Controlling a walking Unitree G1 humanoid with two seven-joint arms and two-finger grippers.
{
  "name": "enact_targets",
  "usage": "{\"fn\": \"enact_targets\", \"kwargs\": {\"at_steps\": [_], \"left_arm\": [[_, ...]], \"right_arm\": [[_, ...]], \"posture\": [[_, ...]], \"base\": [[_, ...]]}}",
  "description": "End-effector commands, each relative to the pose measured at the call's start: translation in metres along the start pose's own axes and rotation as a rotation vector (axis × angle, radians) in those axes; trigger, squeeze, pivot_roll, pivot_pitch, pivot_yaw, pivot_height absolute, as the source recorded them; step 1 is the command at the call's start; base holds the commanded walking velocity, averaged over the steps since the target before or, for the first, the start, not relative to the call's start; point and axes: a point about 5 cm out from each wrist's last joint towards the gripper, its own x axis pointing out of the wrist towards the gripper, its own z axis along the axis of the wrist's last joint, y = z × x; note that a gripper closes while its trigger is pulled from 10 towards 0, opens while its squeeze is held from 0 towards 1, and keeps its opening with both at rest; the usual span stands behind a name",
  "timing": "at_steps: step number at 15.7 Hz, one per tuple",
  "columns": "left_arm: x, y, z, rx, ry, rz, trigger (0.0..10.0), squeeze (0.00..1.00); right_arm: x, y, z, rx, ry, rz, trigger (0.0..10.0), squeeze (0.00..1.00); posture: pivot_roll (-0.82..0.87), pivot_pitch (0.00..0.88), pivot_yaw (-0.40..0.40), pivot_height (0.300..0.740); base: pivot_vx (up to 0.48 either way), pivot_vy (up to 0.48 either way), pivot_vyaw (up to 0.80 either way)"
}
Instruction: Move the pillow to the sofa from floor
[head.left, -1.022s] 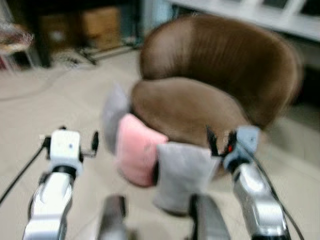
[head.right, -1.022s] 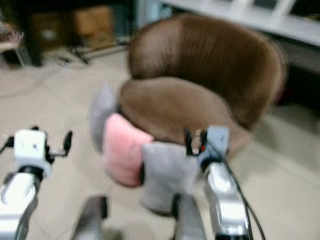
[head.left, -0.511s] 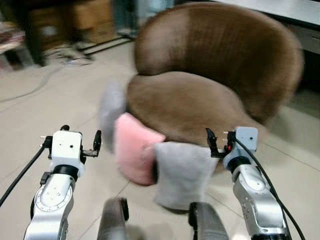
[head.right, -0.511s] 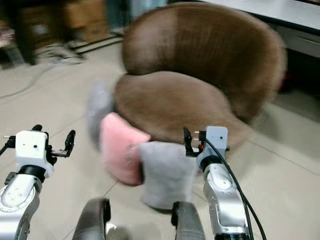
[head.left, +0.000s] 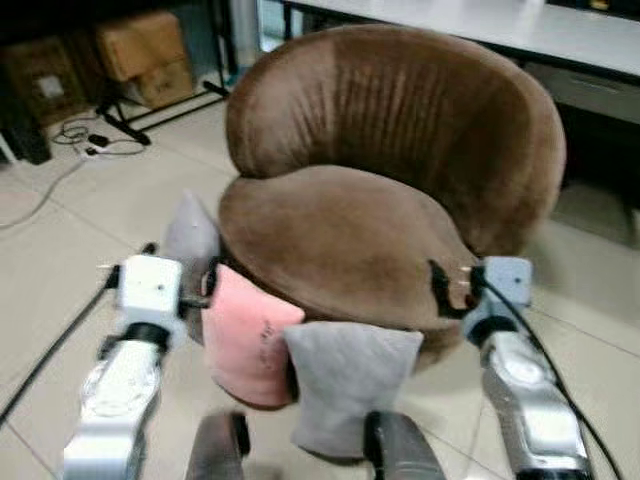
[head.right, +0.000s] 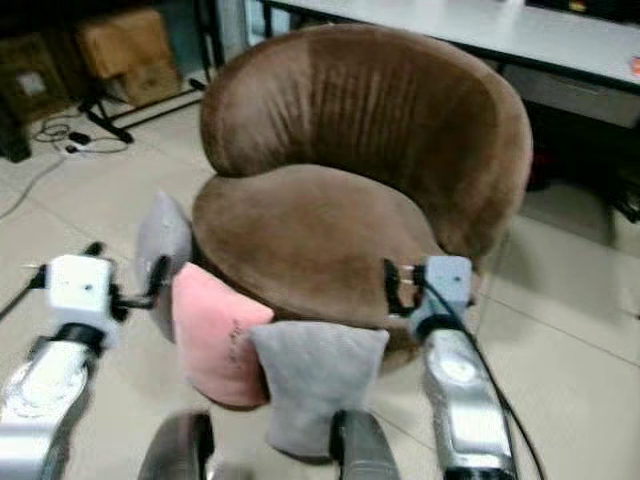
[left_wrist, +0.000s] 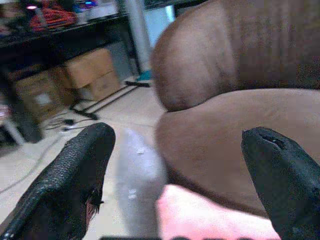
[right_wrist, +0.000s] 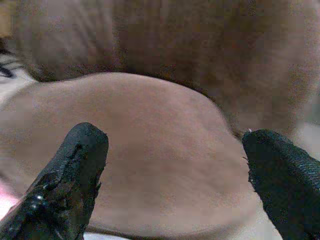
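— Grippers first: how wide, and holding what?

— Starting with the left gripper (left_wrist: 180, 137): parted wide, nothing between the fingers (left_wrist: 82, 175). Hangs just beside the upper corner of the pink pillow (head.left: 245, 345), on its outer side, close to it; cannot tell whether touching.

— And the right gripper (right_wrist: 172, 140)?

— Spread just as wide, also holding nothing. Raised at the front rim of the sofa (head.left: 340, 240), aimed across the seat cushion toward the backrest. Sits above the upper right corner of the front grey pillow (head.left: 345, 385), apart from it.

— Where to find the pillows?

— All down on the floor (head.left: 80, 230), propped upright against the front and left side of the sofa base. Pink in the middle, leaning on the base. Front grey pillow just to its right, edges overlapping, nearest the robot. Second grey pillow (head.left: 190, 235) behind the pink one, tucked against the sofa's left flank, touching the pink one's far edge.

— And the sofa itself?

— Round, brown, plush; low seat with a tall curved back. Nothing lying on the seat.

— Anything round about?

— Pale tiled flooring. Cardboard boxes (head.left: 140, 50) at the far left under dark shelving, with loose cables (head.left: 75, 135) on the tiles before them. White tabletop (head.left: 480, 25) running behind the backrest.
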Motion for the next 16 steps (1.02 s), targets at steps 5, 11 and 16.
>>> {"fn": "enact_targets", "kwargs": {"at_steps": [5, 11, 16], "left_arm": [[0.0, 0.004, 0.0, 0.015, 0.007, 0.023, 10.0, 0.0], [-0.001, 0.003, -0.002, 0.046, 0.023, -0.022, 10.0, 0.0], [-0.009, 0.007, -0.004, 0.099, 0.053, -0.109, 10.0, 0.0]], "right_arm": [[0.004, 0.013, 0.002, 0.016, 0.012, 0.11, 10.0, 0.0], [0.016, 0.013, -0.004, -0.014, 0.062, 0.167, 10.0, 0.0], [0.032, 0.022, -0.017, 0.001, 0.119, 0.216, 10.0, 0.0]], "posture": [[-0.06, 0.0, -0.036, 0.568], [-0.06, 0.0, -0.022, 0.503], [-0.04, 0.0, -0.007, 0.453]], "base": [[0.0, 0.0, 0.0], [0.0, 0.0, 0.0], [0.0, 0.0, 0.0]]}}
